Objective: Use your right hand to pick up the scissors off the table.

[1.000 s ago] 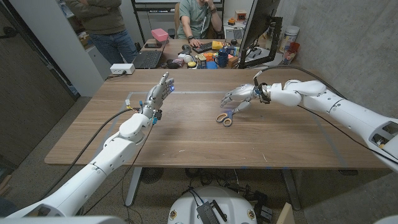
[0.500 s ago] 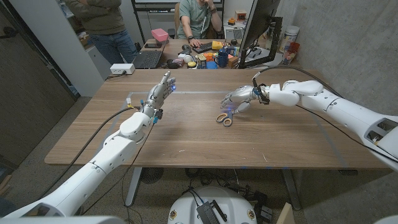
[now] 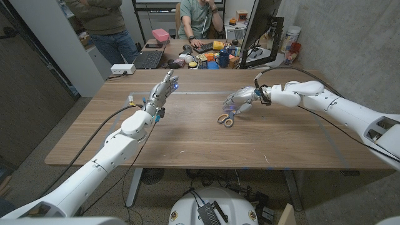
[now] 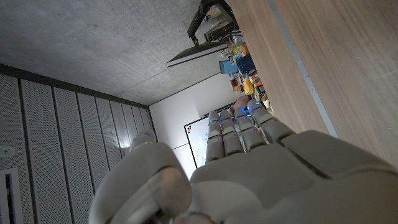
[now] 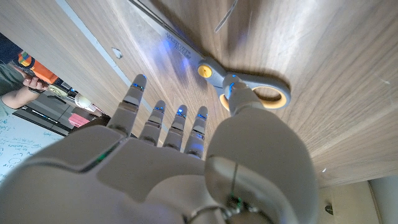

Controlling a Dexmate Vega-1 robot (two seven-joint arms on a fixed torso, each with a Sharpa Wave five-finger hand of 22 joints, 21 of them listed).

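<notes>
Concrete walls and a cluttered desk with two people behind it frame the head view, where the wooden surface [image 3: 187, 134] carries the scissors [image 3: 225, 117] right of its middle, handles toward the robot. Over them hangs the right robot hand [image 3: 240, 100], fingers spread and curved downward, its fingertips just above the blades; whether any finger touches the metal cannot be told from here. Well apart on the other side, the left robot hand [image 3: 160, 94] is raised off the surface, fingers straight and apart, holding nothing. From the left wrist view, that left robot hand [image 4: 249, 162] shows its palm side with fingers extended toward a distant monitor [image 4: 202, 50] and coloured clutter. From the right wrist view, the right robot hand [image 5: 168, 155] is spread wide, its thumb tip at the yellow-rimmed handle of the scissors [image 5: 242, 81]; printing on the blade is too blurred to read, and the blade tips are cut off.
</notes>
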